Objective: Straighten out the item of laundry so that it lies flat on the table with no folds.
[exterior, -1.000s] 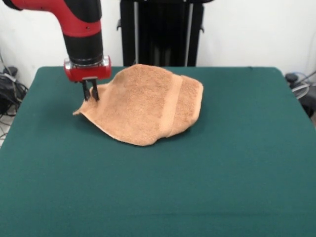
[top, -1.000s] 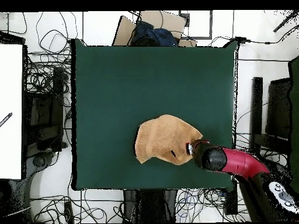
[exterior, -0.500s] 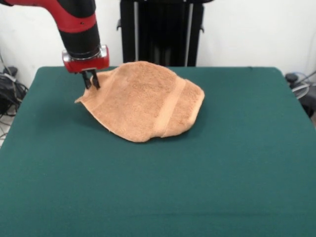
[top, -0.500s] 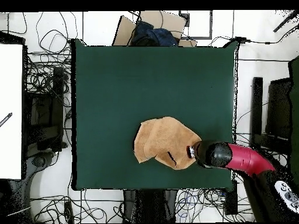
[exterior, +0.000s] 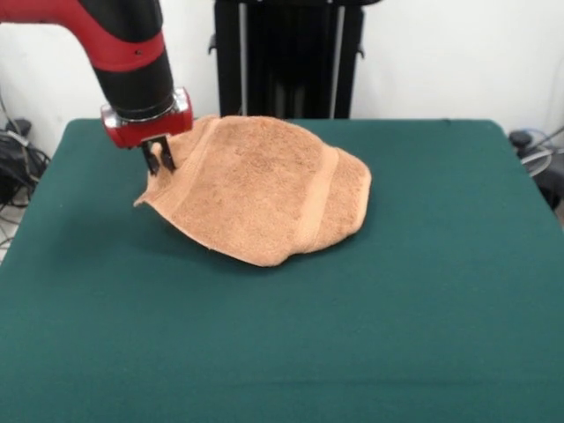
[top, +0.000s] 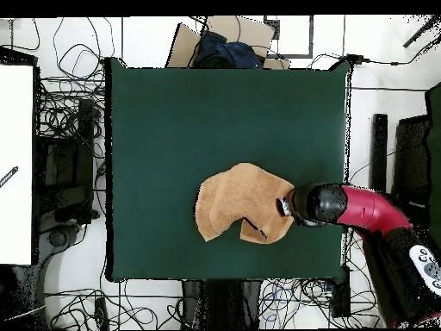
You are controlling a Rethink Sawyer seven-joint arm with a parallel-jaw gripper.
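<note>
towel (exterior: 264, 185): light orange-tan terry, smoother woven band across it. table (exterior: 282, 335): dark green. arm (exterior: 123, 44): red and black.

Front view: bright, even, diffuse light, seemingly from above; white wall (exterior: 458, 53) near blown out, no detail. Soft narrow shadow under towel (exterior: 264, 189) along near edge, on green table (exterior: 352, 335); faint shadow beside its lifted corner below gripper (exterior: 159, 161). No hard glare; slight sheen on red arm (exterior: 106, 40). Focus soft overall, terry texture mushy. Overhead view: flat light, floor very bright, table surface (top: 215, 121) uniform, no strong shadows
</note>
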